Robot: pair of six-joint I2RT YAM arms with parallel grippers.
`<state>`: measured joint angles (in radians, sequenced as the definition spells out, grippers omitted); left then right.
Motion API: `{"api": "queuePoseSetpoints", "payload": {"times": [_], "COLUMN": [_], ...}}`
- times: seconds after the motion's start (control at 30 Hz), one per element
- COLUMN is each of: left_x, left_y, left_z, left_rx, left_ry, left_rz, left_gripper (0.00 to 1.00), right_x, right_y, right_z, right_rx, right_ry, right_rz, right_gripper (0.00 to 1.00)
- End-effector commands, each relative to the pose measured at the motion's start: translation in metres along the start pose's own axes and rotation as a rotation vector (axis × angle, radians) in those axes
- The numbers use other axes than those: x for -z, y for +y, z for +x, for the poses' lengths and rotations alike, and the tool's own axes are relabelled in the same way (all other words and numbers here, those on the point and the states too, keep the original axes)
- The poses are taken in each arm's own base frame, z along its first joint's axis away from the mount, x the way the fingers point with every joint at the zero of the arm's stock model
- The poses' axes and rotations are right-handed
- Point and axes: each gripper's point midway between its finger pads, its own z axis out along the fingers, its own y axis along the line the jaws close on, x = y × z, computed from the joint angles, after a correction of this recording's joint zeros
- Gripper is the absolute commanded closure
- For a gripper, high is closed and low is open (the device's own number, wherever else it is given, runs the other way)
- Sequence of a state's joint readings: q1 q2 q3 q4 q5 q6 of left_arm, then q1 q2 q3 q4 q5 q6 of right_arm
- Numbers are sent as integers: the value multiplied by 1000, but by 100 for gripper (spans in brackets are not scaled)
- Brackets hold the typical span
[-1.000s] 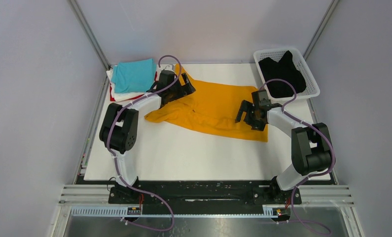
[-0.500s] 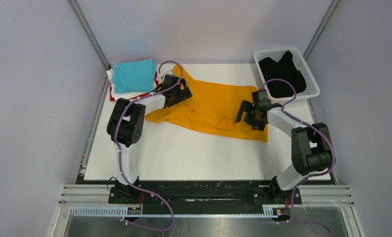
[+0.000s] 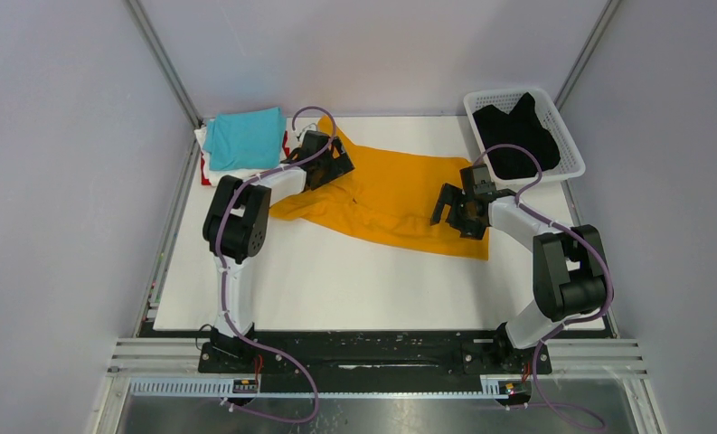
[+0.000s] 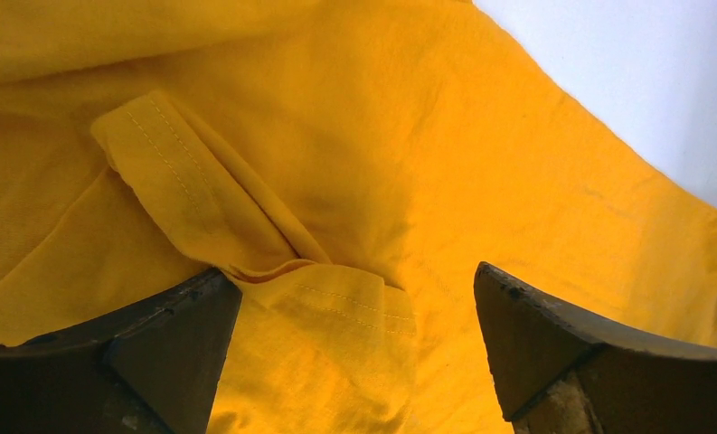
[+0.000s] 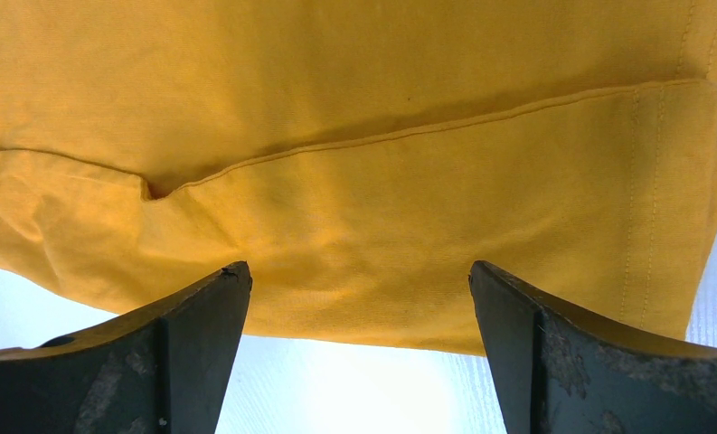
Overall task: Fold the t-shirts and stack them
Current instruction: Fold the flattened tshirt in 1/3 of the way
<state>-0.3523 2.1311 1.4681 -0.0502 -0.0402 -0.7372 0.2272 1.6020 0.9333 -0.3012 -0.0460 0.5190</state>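
The orange-yellow t-shirt lies rumpled across the back middle of the white table. My left gripper is open over its left end; the left wrist view shows a folded sleeve between the spread fingers. My right gripper is open at the shirt's right hem, the fingers wide apart over hem and bare table. A folded turquoise t-shirt tops a stack at the back left, with white and red edges showing under it. A black t-shirt lies in the basket.
The white lattice basket stands at the back right corner. The table is white, with metal frame posts at the back corners and grey walls around. A black rail runs along the near edge.
My left arm has shifted right and slightly back over the shirt's left end, its elbow moving inward. The shirt's left edge has shifted a little. The right arm has not moved.
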Motion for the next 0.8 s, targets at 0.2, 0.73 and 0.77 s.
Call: {"api": "queuePoseSetpoints", "payload": {"times": [0.2,0.73,0.77], "left_x": [5,-27,-29], "left_y": [-35,-46,-47], "left_z": [-29,-18,-18], "left_rx": [30,39,37], "left_ry": [-69,0,4], "left_rz": [110,137,137], "left_gripper": [1,1,1], "right_x": [7,4,4], "right_y": [9,7,7], "right_z": [-11,-10,-10], "right_rx": [30,37,39], "right_ry": [-35,-25,-24], "right_rz": [-23,-10,-9], "right_gripper": [1,1,1]}}
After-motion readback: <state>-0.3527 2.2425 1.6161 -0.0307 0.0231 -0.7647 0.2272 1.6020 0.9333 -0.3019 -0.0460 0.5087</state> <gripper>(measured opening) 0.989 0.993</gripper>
